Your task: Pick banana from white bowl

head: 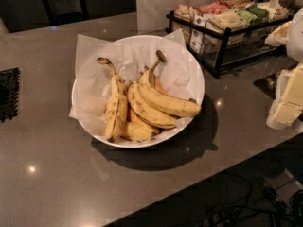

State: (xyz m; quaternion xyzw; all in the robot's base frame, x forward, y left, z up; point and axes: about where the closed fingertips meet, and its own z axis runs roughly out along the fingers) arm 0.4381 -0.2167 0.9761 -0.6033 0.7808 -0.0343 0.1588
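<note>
The white bowl (80, 82) sits mid-counter, lined with crinkled white paper. The banana (116, 109) lies along the bowl's left side, yellow and heavily brown-speckled, its long thin dark-tipped stem pointing up-left. To its right lies a cleaner-yellow pair of bananas (163, 103) sharing one stem, and another banana (137, 131) lies partly beneath them. My gripper (289, 98) shows as pale cream parts at the right edge of the view, to the right of the bowl and apart from it, holding nothing that I can see.
A black wire rack (222, 37) of packaged snacks stands at the back right, close to the bowl. A pale upright panel stands behind the bowl. A black mat (8, 93) lies at the left edge. The counter's front edge runs diagonally, with a dark floor and cables (236, 207) below.
</note>
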